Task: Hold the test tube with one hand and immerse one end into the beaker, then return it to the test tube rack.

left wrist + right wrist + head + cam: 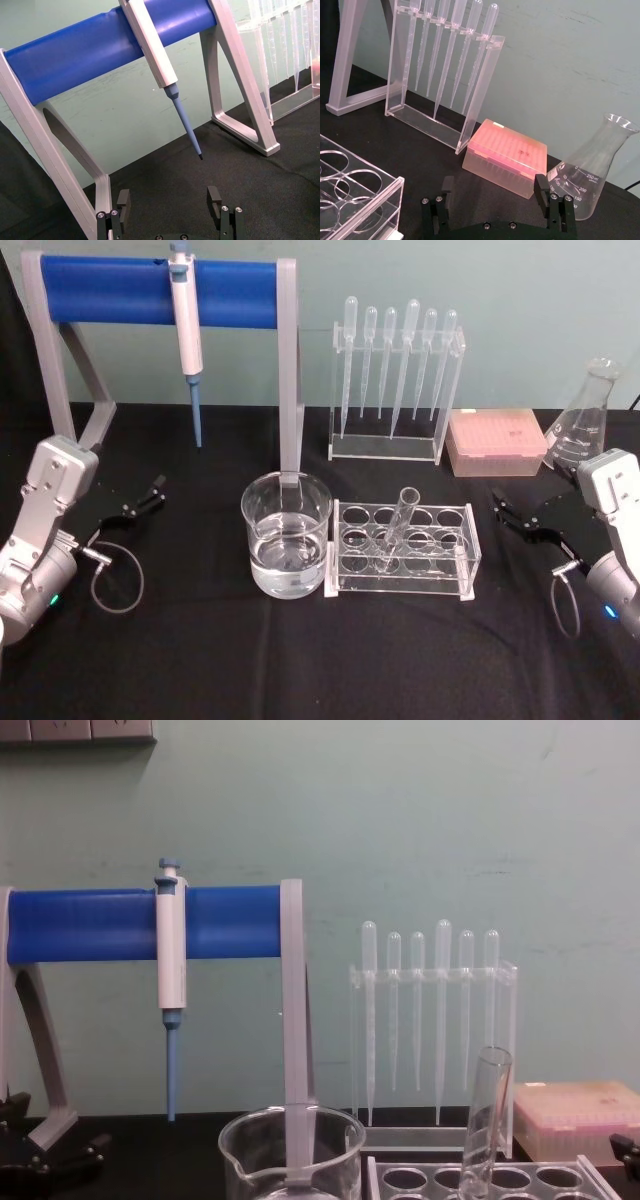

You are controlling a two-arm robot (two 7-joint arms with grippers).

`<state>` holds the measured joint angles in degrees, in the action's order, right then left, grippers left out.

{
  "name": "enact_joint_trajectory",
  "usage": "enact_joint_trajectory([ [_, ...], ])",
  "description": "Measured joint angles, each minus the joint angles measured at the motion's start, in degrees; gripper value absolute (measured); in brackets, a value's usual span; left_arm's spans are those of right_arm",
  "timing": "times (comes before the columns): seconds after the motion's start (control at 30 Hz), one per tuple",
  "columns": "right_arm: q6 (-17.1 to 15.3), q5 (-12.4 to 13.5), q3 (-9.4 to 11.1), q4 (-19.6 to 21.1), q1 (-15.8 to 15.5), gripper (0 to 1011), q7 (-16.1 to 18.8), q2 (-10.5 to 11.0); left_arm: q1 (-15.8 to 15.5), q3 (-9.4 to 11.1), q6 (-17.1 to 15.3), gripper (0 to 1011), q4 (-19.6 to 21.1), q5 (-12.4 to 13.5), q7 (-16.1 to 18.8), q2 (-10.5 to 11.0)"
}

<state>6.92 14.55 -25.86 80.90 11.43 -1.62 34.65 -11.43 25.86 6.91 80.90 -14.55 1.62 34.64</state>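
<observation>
The test tube [398, 528] stands tilted in a clear rack [404, 550] at the table's middle, its rim also showing in the chest view [486, 1120]. Left of the rack sits the beaker [286, 535], partly filled with clear liquid, and its spouted rim [292, 1140] appears low in the chest view. My left gripper [150, 492] rests open at the table's left side, well away from both; its fingertips [124, 199] hold nothing. Open too and holding nothing, my right gripper [508, 510] sits at the right of the rack, with its fingers [541, 186] apart.
A blue-barred stand [160, 290] carries a white-and-blue pipettor [187, 340] at the back left. A pipette rack [395, 380], a pink tip box [495, 442] and an Erlenmeyer flask [585, 420] line the back right. Black cloth covers the table.
</observation>
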Motion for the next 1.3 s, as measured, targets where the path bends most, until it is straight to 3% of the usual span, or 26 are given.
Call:
enact_joint_trajectory([
  [1.07,0.0,-0.2,0.1,0.1,0.0,1003,0.0,0.0,0.0,0.0,0.0,1000,0.0,0.0,0.0,0.0],
  [1.3,1.5,-1.0,2.0,5.2,-2.0,1003,0.7,1.3,0.0,0.0,0.0,1000,0.0,0.0,0.0,0.0],
])
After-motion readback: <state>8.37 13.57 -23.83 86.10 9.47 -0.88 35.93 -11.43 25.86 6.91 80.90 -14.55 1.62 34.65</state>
